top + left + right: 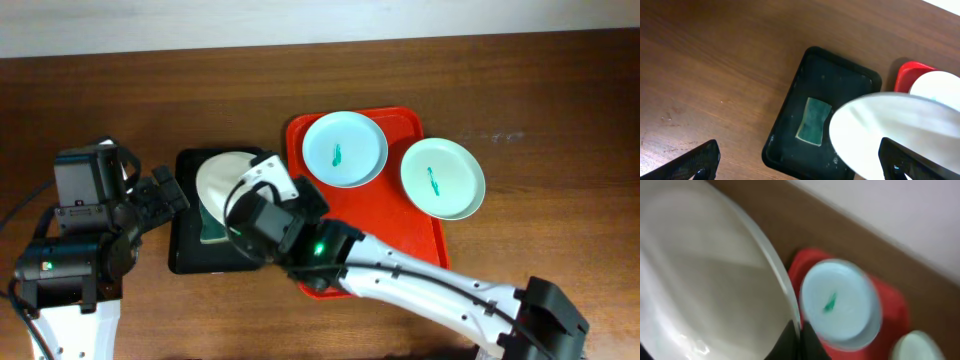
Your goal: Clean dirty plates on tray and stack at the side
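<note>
My right gripper [800, 336] is clamped narrow on the rim of the white plate [220, 178]. It holds the plate tilted on edge, off the surface, above the black tray [188, 258]. In the right wrist view the plate fills the left side, blurred, and I cannot make out any smear on it from here.

Under the plate lies a green sponge [813, 121], flat inside the black tray and partly hidden by the plate from overhead. My left gripper [166, 194] hangs just beside that tray's left edge with its jaws spread wide and nothing between them. Its 2 dark fingers [699, 161] frame the bottom corners of the left wrist view.

Further right, a short gap from the black tray's side, sits the red-orange tray [425, 235] on the wooden table [150, 100]. The pale blue plate [344, 148] rests flat in its upper left part. The mint green plate [442, 178] lies across its right rim, partly over the table. Each of those 2 shows a teal smear at the centre.
</note>
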